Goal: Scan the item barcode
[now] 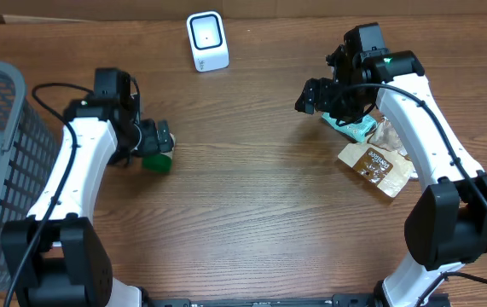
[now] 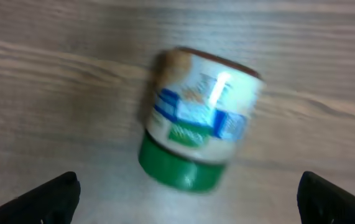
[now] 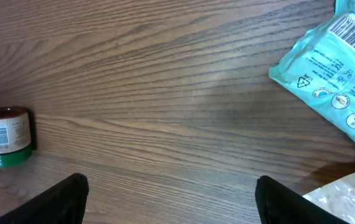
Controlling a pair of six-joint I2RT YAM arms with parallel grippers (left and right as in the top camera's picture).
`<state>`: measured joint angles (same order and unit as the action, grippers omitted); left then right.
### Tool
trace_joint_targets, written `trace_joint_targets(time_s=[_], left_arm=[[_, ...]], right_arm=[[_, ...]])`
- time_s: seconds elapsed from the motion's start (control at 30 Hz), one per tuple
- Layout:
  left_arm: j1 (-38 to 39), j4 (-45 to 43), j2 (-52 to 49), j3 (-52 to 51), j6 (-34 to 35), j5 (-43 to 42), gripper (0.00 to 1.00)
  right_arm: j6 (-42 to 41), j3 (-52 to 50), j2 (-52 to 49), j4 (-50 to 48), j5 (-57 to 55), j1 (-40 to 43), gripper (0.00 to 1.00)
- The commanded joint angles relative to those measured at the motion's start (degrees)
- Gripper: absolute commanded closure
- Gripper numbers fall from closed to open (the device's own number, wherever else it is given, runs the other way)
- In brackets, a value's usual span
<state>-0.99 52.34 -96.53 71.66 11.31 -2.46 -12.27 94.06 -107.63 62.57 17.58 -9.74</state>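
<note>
Wooden bench [image 1: 252, 213], scanner [image 1: 206, 40] at 12 o'clock: pick-up appears to be the step in hand.
Left pincer [image 2: 189, 196], wide open and empty, hovers over the jar [image 1: 157, 161] at 9 o'clock; right pincer [image 3: 171, 202] is open and empty too. The next move likely calls for gripping the jar with its barcode left exposed.
</note>
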Motion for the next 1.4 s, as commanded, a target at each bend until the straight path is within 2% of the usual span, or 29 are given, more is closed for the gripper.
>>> trace_joint_targets(time_s=[0.0, 0.27, 0.37, 0.43, 0.5, 0.57, 0.63, 0.67, 0.7, 0.87, 1.17, 1.37], left_arm=[[-0.3, -4.4, 0.3, -4.1, -1.4, 3.0, 0.0], [-0.1, -15.7, -0.3, -8.7, -1.0, 3.1, 0.0], [-0.1, -17.0, -1.1, -8.6, -0.8, 2.8, 0.06], [-0.3, -16.5, -1.1, -7.9, -0.3, 2.9, 0.19], [-1.0, -14.6, -1.1, -5.9, 0.8, 3.0, 0.38], [-2.1, -12.2, -1.1, -3.1, 1.6, 3.1, 0.64], [-3.5, -10.2, -1.1, -0.4, 1.8, 3.1, 0.85], [-4.0, -9.9, -1.1, 0.3, 2.3, 3.1, 0.93], [-4.4, -9.9, -1.1, 0.5, 2.8, 3.1, 0.96], [-5.4, -10.9, -2.9, -0.7, 3.1, 5.1, 0.96], [-4.7, -14.8, -12.1, -1.7, 3.0, 5.4, 0.96], [-4.6, -19.6, -12.4, -0.6, 3.0, 5.5, 0.96]], right_arm=[[0.6, -0.3, 0.2, -0.1, -0.2, 0.0, 0.16], [0.6, -0.3, 0.2, -0.1, -0.2, 0.0, 0.15], [0.6, -0.3, 0.2, -0.1, -0.2, 0.0, 0.16], [0.6, -0.3, 0.2, -0.1, -0.2, 0.0, 0.16], [0.6, -0.3, 0.2, -0.2, -0.2, 0.0, 0.16], [0.6, -0.3, 0.2, -0.3, -0.2, 0.0, 0.16], [0.6, -0.3, 0.2, -0.3, -0.2, 0.0, 0.15], [0.6, -0.3, 0.2, -0.3, -0.1, 0.0, 0.16], [0.6, -0.3, 0.2, -0.3, -0.1, 0.0, 0.16], [0.6, -0.3, 0.2, -0.3, -0.1, 0.0, 0.16], [0.6, -0.3, 0.2, -0.1, -0.2, 0.0, 0.16], [0.6, -0.3, 0.2, -1.5, -0.1, 0.0, 0.16]])
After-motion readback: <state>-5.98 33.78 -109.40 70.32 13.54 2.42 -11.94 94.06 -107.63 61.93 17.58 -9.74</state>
